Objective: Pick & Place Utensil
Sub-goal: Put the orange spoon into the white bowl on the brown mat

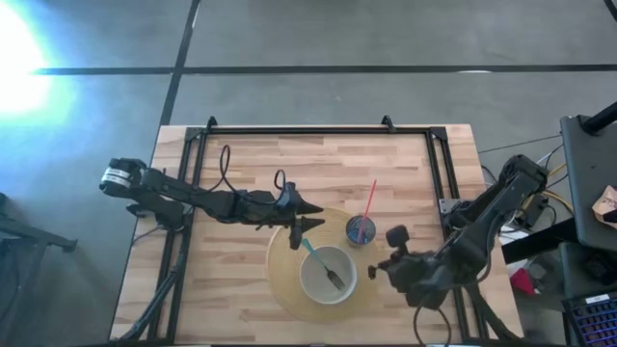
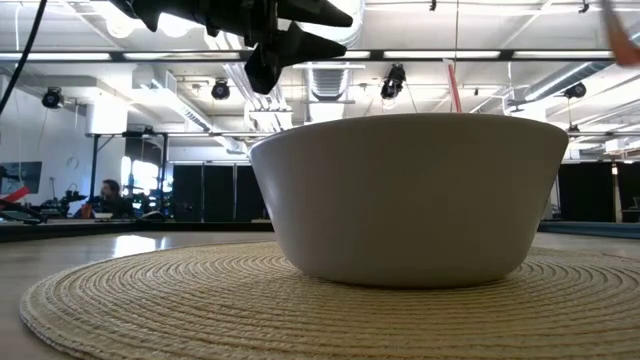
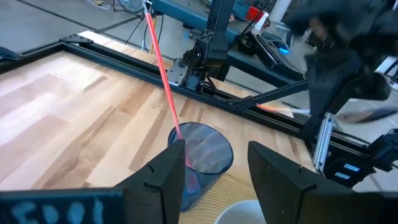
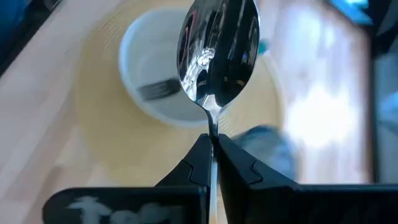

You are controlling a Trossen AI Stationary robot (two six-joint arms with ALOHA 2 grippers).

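Progress check, utensil pick and place.

Done so far, as judged from the layout: 1 fork (image 1: 332, 277) with a teal handle already lay inside the white bowl (image 1: 310, 282), tines toward the bowl's middle, handle leaning over the rim toward the left arm. The bowl sat on the round woven mat (image 1: 281, 289), and the fork's tines also showed in the right wrist view (image 4: 155, 91).

In hand: the right gripper (image 4: 213, 144) was closed on the thin neck of a metal spoon (image 4: 219, 46), bowl end pointing away from the fingers. It was held in the air beside the mat, on the right arm's side, not yet over the bowl.

The left gripper (image 1: 307, 216) stood with its fingers (image 3: 163, 171) spread and nothing between them, hovering just beyond the bowl near the blue cup (image 1: 361, 229). The cup carried 1 red straw (image 3: 160, 65), leaning out toward the table's far edge.

Left to do, by my reading: carry the spoon over the bowl and let it go there. Whether the straw belongs to the task could not be told.
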